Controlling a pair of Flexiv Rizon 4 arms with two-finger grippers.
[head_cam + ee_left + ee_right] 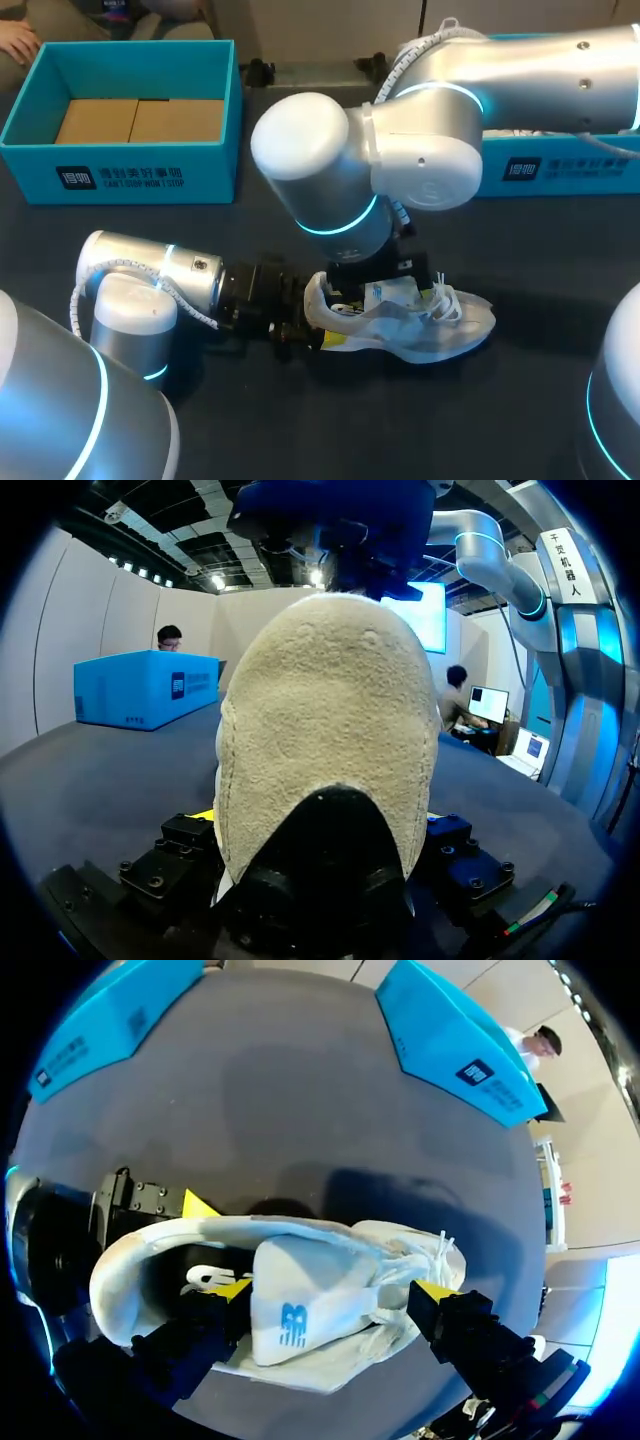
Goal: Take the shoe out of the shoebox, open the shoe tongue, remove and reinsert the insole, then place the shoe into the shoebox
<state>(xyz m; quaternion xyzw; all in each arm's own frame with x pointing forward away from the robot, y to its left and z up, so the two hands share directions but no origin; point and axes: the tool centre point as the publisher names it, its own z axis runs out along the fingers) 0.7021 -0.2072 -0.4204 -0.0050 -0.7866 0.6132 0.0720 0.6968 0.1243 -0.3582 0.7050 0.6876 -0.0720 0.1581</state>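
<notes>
A white shoe [420, 325] stands upright on the dark table, toe to the right. My left gripper [298, 335] comes in low from the left, and its jaws stand wide on both sides of the heel. In the left wrist view the heel [325, 740] fills the space between the fingers [165, 855]. My right gripper [335, 1290] hangs over the shoe from above, open. One yellow tip is in the shoe's mouth and the other by the white laces [440, 1255]. The tongue [300, 1310] with a blue mark stands between them. The right gripper [385, 272] is partly hidden under its own arm.
An open blue shoebox [210, 150] with brown cardboard inside stands at the back left. A second blue box [560, 168] sits at the back right, partly behind my right arm. Bare dark table lies in front of the shoe.
</notes>
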